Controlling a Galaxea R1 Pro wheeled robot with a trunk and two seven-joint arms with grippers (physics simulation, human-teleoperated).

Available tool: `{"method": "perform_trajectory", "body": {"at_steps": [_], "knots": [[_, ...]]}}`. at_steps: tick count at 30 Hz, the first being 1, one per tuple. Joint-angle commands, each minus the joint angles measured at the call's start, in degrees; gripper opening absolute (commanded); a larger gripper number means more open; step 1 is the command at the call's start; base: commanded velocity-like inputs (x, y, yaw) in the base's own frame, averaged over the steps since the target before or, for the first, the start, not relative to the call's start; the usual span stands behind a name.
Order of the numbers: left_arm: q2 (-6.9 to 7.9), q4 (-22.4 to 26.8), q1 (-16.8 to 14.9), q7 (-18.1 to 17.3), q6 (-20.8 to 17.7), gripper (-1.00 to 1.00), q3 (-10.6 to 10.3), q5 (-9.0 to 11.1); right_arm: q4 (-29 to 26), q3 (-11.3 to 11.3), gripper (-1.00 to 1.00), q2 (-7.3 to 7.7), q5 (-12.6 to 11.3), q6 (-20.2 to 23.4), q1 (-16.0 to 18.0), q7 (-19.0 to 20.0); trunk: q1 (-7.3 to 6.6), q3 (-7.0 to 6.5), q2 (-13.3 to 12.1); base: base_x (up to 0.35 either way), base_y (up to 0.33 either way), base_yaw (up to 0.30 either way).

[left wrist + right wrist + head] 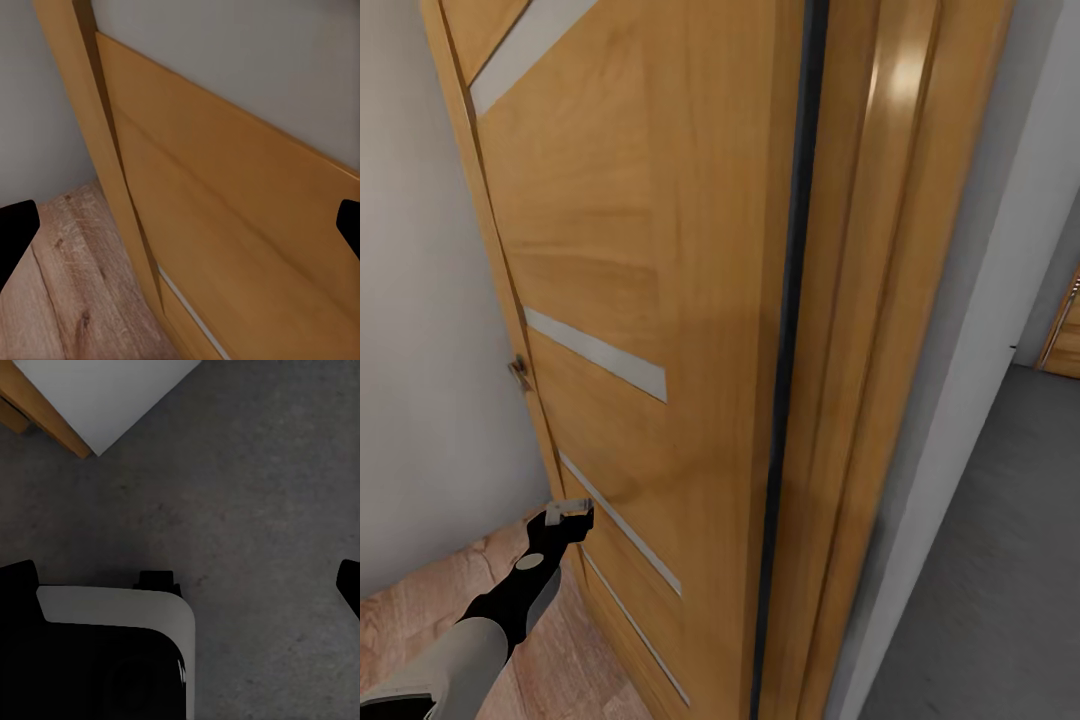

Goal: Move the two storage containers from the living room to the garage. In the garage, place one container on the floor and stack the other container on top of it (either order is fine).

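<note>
**At the doorway, both end effectors empty, no container in sight**

Head view: a wooden door [650, 300] with pale diagonal inlay strips stands close ahead, its frame [860, 350] beside it. The left end effector [569, 513] reaches low toward the door's bottom edge, over light wood-plank flooring [420, 620]. To the right, past a white wall, lies the floor [1000, 560] of dark grey concrete. Neither storage container appears here, so where they sit cannot be told.

Left wrist view: the two dark fingertips [16, 232] sit far apart with nothing between them, facing the door panel [240, 240] and the plank flooring.

Right wrist view: the right end effector's fingertips [19, 577] are likewise spread and empty, hanging over the concrete beside the robot's own white-and-black body [112, 652].

Judging from the task, shallow plastic bins should be light, stiff and smooth-walled, hence slippery; pinching the rim of a long wall near its middle seems the surest hold.
</note>
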State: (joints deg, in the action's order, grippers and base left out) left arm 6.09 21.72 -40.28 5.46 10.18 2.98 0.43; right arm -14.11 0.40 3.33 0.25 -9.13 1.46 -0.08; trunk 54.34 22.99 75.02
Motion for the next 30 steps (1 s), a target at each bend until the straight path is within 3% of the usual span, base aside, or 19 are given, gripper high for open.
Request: {"method": "perform_trajectory", "body": {"at_steps": [1, 30], "knots": [[-0.02, 0.0, -0.1, 0.0, 0.2, 1.0, 0.0, 0.0, 0.0, 0.0, 1.0, 0.01, 0.0, -0.2, 0.0, 0.0, 0.0, 0.05, 0.0, 0.0, 0.0, 0.0], [0.02, 0.0, -0.1, 0.0, 0.2, 1.0, 0.2, 0.0, 0.0, 0.0, 1.0, 0.01, 0.0, -0.2, 0.0, 0.0, 0.0, 0.05, 0.0, -0.044, 0.0, 0.0]]}}
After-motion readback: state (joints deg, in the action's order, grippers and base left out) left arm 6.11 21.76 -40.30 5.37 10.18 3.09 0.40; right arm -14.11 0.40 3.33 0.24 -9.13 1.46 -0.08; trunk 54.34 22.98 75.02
